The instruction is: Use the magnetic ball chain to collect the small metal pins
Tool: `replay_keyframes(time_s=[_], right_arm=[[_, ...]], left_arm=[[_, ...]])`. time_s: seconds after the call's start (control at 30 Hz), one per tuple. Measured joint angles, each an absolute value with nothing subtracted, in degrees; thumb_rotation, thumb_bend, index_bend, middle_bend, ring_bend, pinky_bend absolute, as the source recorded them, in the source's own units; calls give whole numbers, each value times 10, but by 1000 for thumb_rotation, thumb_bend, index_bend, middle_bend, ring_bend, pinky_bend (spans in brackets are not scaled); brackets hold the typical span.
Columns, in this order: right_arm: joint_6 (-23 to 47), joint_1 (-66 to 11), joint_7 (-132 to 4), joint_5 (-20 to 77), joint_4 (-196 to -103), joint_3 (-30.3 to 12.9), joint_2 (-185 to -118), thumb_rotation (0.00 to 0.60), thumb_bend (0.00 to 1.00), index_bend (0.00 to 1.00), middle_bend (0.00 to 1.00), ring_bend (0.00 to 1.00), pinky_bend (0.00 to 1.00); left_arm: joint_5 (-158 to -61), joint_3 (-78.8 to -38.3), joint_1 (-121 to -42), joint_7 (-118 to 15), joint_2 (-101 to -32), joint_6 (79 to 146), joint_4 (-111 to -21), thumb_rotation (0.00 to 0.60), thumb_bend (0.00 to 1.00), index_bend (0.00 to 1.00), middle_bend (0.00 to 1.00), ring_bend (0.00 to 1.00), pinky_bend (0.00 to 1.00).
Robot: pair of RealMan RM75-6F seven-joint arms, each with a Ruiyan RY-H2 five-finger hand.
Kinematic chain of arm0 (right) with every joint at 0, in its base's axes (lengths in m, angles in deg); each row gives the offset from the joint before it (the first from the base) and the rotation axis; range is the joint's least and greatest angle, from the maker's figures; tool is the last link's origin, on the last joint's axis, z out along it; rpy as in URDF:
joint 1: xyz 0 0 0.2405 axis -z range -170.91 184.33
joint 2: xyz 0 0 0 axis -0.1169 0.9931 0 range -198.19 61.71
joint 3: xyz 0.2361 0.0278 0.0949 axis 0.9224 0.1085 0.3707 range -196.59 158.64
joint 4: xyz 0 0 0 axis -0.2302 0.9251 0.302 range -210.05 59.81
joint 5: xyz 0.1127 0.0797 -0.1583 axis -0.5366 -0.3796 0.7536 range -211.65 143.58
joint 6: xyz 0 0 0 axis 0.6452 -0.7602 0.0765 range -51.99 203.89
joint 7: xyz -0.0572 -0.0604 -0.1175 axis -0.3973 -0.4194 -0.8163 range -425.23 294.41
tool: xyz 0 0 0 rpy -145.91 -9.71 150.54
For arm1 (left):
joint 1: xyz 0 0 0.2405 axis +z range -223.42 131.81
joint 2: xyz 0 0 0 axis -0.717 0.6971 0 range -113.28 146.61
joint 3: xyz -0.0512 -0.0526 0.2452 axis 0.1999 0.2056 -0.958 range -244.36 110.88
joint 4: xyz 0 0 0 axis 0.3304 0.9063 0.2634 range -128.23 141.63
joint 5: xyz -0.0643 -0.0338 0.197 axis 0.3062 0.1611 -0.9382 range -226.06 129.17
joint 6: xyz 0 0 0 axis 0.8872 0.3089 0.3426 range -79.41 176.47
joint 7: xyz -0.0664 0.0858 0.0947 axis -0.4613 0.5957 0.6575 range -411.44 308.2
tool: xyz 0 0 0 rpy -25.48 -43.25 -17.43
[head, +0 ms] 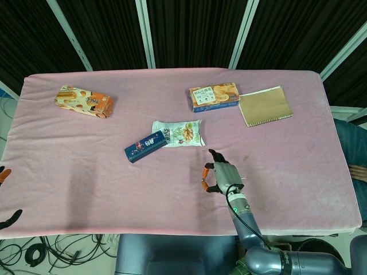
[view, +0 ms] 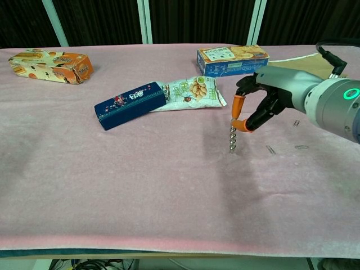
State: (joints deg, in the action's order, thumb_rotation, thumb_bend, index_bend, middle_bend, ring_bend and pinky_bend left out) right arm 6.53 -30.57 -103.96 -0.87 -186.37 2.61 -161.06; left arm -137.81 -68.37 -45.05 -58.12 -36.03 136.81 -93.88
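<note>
My right hand (view: 256,104) hovers over the pink cloth right of centre and pinches the top of a short magnetic ball chain (view: 232,138) between orange-tipped fingers (view: 238,104). The chain hangs straight down, its lower end at the cloth where a small pin lay; I cannot tell whether the pin clings to it. Loose metal pins lie to the right: one (view: 270,149), another (view: 301,147) and a third (view: 296,122). The head view shows the same hand (head: 218,176) with a pin (head: 245,157) beyond it. Only two spread fingertips of my left hand (head: 4,195) show at the left edge.
A dark blue box (view: 130,104) and a snack bag (view: 194,91) lie just left of the hand. A cookie box (view: 232,60) and a tan notebook (view: 298,70) sit at the back right. An orange snack box (view: 50,64) is far left.
</note>
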Motion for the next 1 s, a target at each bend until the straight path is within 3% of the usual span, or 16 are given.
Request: replay_keyframes(time_s=[1.0], right_arm=[[96,-363,-989,-74,-1772,30,-1626,600,369,604,2,20,200]], left_arm=[[-1370,-681,-450,-576,-361,1366,-940,600,223,68,15,0,0]])
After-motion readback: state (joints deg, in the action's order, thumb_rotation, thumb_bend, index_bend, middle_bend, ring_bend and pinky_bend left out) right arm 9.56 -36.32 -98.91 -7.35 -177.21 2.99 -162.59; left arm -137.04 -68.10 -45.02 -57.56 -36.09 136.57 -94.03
